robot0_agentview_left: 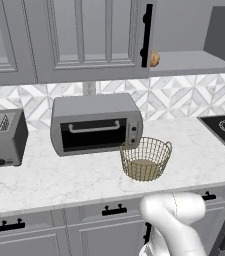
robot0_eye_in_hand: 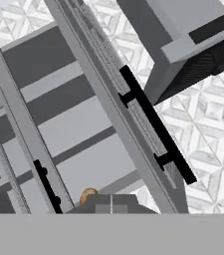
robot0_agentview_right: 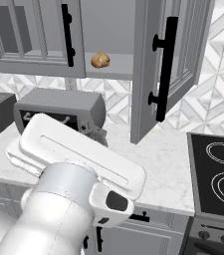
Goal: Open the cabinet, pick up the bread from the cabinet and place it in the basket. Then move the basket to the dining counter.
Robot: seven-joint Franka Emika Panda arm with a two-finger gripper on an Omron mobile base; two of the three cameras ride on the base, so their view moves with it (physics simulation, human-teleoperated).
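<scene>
- Marble counter (robot0_agentview_left: 74,180): white, grey-veined, running along the tiled wall above low grey cabinets.
- On it, far left: toaster (robot0_agentview_left: 1,138), dark grey, two slots on top.
- Centre: toaster oven (robot0_agentview_left: 95,123), grey, door shut (dark glass front, pale bar handle).
- Just beside the oven's lower right corner: basket (robot0_agentview_left: 145,158), pale gold wire, upright, solid tan bottom.
- Cabinet (robot0_agentview_right: 113,30) shelf (robot0_agentview_left: 194,62): plain grey, right door swung open.
- On the shelf, near its left end: bread (robot0_agentview_right: 100,60), small golden-brown roll.
</scene>
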